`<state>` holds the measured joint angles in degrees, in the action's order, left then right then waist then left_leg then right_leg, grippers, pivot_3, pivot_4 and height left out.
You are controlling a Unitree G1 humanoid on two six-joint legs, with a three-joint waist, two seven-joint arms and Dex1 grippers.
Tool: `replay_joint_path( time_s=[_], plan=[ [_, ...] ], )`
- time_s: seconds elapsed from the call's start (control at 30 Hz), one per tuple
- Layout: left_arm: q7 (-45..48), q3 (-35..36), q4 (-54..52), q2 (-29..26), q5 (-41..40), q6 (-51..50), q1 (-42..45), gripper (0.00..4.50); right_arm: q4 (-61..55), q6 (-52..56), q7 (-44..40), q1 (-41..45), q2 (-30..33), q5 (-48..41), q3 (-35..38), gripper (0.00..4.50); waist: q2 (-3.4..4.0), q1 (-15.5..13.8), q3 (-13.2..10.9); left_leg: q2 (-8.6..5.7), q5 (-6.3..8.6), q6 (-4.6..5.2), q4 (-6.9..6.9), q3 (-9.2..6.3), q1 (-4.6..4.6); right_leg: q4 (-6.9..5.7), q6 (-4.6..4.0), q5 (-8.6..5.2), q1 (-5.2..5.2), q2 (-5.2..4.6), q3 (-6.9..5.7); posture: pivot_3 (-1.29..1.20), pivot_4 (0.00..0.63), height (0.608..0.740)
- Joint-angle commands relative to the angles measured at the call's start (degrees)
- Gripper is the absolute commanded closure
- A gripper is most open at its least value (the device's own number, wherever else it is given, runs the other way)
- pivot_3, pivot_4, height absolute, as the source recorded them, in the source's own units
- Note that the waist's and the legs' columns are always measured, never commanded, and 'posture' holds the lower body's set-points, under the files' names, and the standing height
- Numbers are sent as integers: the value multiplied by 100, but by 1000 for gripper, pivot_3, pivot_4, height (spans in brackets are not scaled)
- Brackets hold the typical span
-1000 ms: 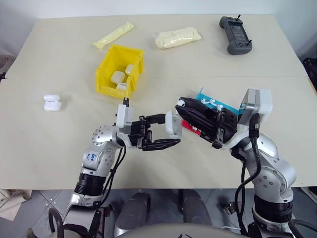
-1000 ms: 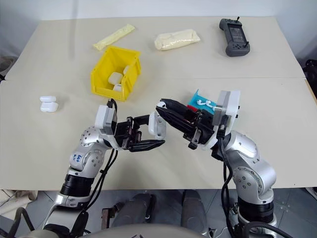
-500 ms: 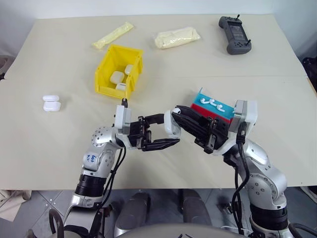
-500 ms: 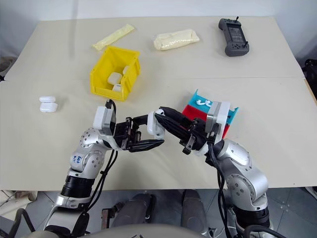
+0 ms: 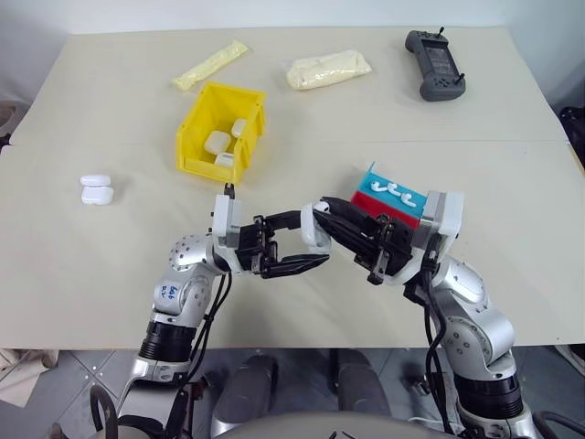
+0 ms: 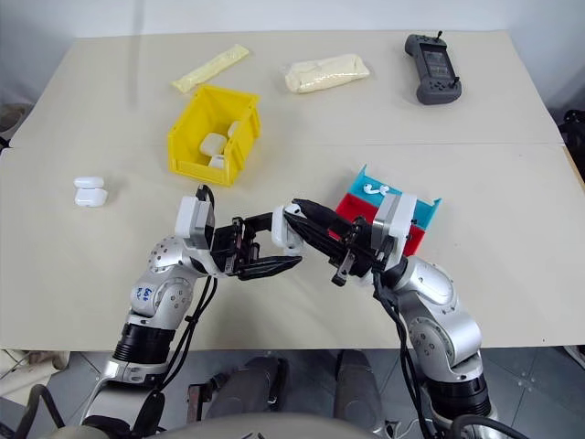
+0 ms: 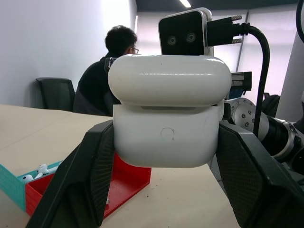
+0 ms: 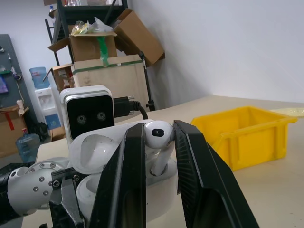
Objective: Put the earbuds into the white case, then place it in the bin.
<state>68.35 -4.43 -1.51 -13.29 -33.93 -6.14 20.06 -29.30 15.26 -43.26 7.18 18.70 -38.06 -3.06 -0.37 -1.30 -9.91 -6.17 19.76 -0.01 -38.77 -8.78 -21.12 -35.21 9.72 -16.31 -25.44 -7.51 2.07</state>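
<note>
The right gripper (image 8: 159, 142) pinches a tiny, slippery earbud (image 8: 158, 134) by its head, just above the open white case (image 7: 167, 138) that the left gripper (image 7: 166, 156) clamps by its smooth sides, near the bin (image 5: 222, 128).

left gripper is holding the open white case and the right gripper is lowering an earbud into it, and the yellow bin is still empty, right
Not quite: the yellow bin is not empty. The left eye view shows white cases already lying inside it. The rest holds: the left gripper grips the open white case, and the right gripper holds an earbud at its opening.
</note>
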Motion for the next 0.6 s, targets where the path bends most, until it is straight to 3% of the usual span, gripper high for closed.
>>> replay_joint_path(
  time_s=[0.03,0.3,0.6],
  plan=[
    [-134,214,-108,96,-148,161,216,1703,-141,175,-205,-83,258,-214,81,4020,0,-5,0,0,0,0,0,0,0,0,0,0,0,0,0,0,150,740],
    [-119,207,-59,101,-119,213,249,1703,-186,306,-485,35,699,-518,246,4020,0,-3,0,1,0,0,1,0,-1,2,0,0,0,1,0,0,150,740],
    [100,65,-44,18,20,357,228,1703,-30,582,-403,492,645,-551,118,4020,0,-4,0,2,0,0,0,0,-1,2,0,0,0,1,0,0,150,740]
  ],
)
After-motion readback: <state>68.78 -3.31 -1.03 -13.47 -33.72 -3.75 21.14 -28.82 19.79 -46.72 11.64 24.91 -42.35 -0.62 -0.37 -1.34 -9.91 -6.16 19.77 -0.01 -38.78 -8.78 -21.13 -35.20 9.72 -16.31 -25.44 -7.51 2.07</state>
